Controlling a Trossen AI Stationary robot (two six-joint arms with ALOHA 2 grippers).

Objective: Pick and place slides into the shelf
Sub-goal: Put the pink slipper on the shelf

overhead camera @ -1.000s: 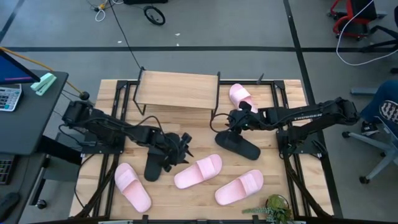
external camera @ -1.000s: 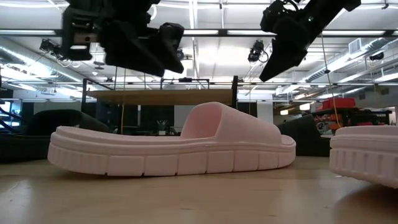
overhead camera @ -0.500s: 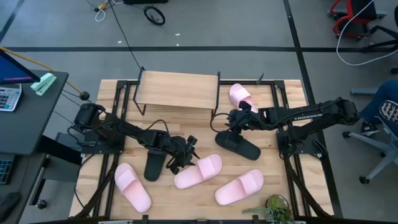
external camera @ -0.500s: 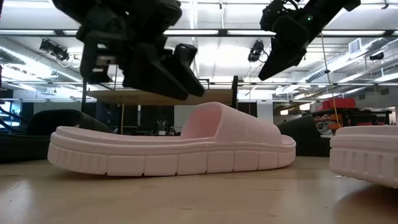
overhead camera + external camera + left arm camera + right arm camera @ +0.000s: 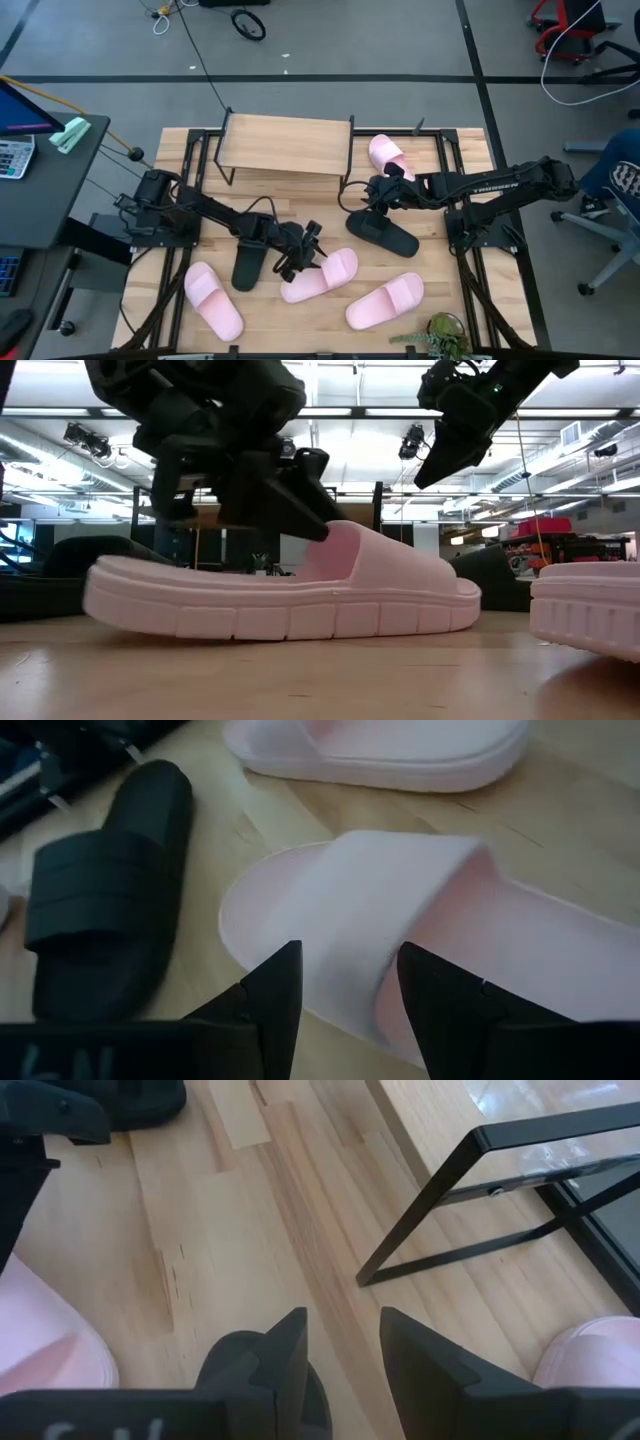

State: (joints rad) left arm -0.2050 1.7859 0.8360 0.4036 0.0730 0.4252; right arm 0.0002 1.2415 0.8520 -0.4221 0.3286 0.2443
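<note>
High view, lower middle: left end effector [image 5: 303, 256] has its fingers spread across the strap of a pale pink foam slide [image 5: 321, 276], not clamped. Right end effector [image 5: 371, 196], mid-right, is parted over a black foam slide [image 5: 385, 234]. Small black-framed wooden-top shelf [image 5: 286, 146] sits at the table's [image 5: 456, 312] upper part.

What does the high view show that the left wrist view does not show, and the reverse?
Only the high view shows the shelf, the right gripper above a black slide, and all four pink slides. Only the left wrist view shows the left gripper's open fingers straddling the strap of the pink slide. Both show that pink slide and the black slide beside it.
</note>
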